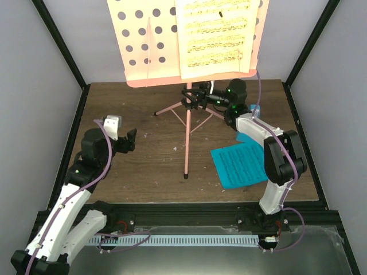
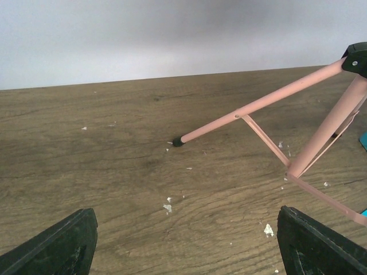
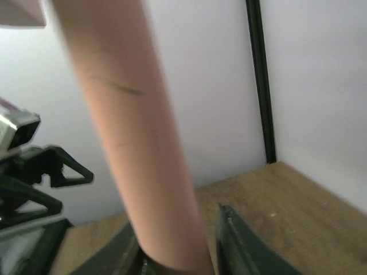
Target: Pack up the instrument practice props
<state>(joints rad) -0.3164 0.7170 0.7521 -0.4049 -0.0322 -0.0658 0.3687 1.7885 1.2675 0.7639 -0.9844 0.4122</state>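
The salmon-pink music stand stands at the back middle of the table, with a yellow music sheet on its hole-punched desk. A blue music sheet lies flat on the table at the right. My right gripper is at the stand's pole just under the desk. In the right wrist view the pole runs down between the jaws of the gripper; a thin gap shows on the right side. My left gripper is open and empty over the table to the left of the stand legs. A small blue bit peeks out behind the right arm.
Small white flecks lie scattered on the wooden table. Black frame posts and pale walls close in the table on three sides. The stand's front leg reaches toward the table's middle.
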